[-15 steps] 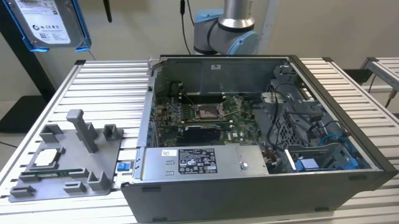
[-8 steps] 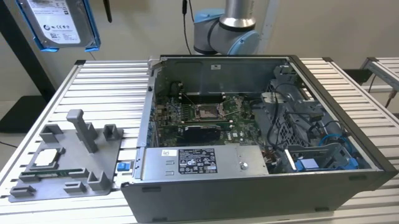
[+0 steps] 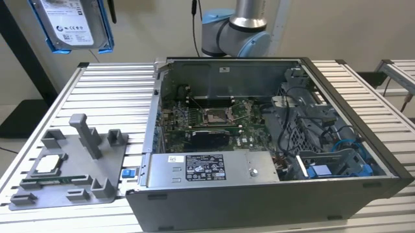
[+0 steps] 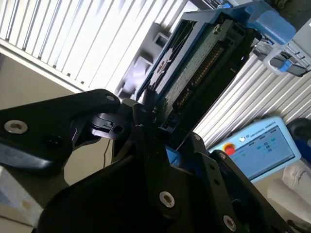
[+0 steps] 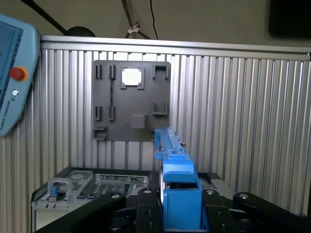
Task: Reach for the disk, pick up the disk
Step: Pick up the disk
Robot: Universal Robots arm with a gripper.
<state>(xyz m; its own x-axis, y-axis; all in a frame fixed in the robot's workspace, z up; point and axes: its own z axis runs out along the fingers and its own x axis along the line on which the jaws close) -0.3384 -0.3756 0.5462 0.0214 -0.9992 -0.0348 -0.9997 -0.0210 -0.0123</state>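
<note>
At the exterior view's left, the disk hangs above the worktop, with the hand closed on its edge. Judged rigid, fairly heavy and shock-sensitive, it is best held by the blue bracket, not the circuit board.

One disk, one computer case, one grey holder plate, one square chip.

We see a silver arm with pale blue joint caps, and a black gripper with silver screws.
</note>
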